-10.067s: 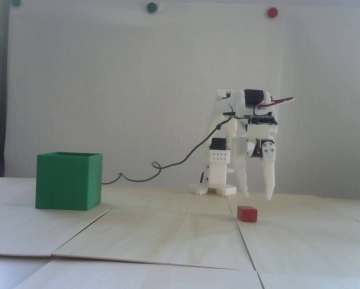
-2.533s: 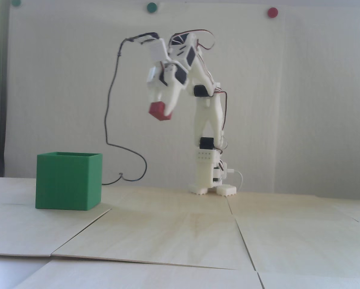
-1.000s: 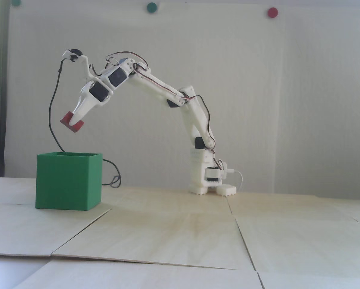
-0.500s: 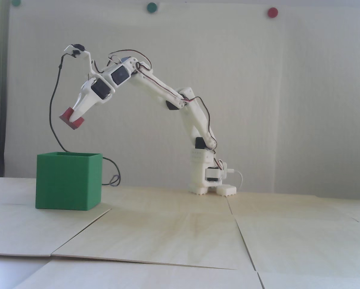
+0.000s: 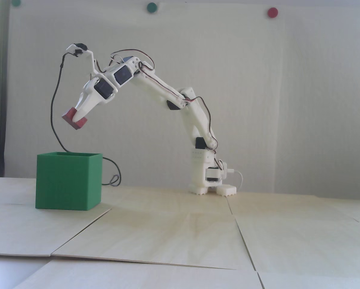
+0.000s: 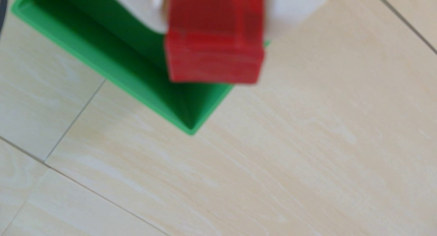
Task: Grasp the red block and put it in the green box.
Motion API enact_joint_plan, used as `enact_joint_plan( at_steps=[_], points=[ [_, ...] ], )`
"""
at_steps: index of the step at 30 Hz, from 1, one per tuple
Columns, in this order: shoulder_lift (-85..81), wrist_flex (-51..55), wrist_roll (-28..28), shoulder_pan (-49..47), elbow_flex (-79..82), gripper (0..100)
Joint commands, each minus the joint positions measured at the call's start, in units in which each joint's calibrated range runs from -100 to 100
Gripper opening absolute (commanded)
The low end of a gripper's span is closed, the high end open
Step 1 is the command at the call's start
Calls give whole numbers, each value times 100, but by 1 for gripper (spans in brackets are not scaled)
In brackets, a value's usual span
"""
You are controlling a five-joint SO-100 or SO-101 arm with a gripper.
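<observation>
Fixed view: the gripper [image 5: 76, 118] clamps the red block [image 5: 74, 119], tilted, in the air above the green box [image 5: 68, 182], which stands near the table's left edge.

Wrist view: the red block [image 6: 214, 51], blurred, sits between 2 white fingers [image 6: 293, 11] over the green box [image 6: 132, 68] opening.

The white arm [image 5: 180, 99] rises from its base [image 5: 211, 188] at the right of the fixed view, leans left at the shoulder, bends at the elbow and stretches leftward. The wrist tips the gripper [image 5: 77, 117] down and to the left, high above the tabletop. Its jaws are clamped on the red block [image 5: 74, 119], which sits tilted between them.
</observation>
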Motion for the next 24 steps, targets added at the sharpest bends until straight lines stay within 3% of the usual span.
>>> enact_joint_plan(
  at_steps=[1,6,18,24],
  points=[
    [-143,-116,-19,107,-526,14],
    [-135,-108,184,115,-518,19],
    [-253,-91,143,195,-526,19],
    [-1374,1334,-144,-126,-526,19]
  ],
)
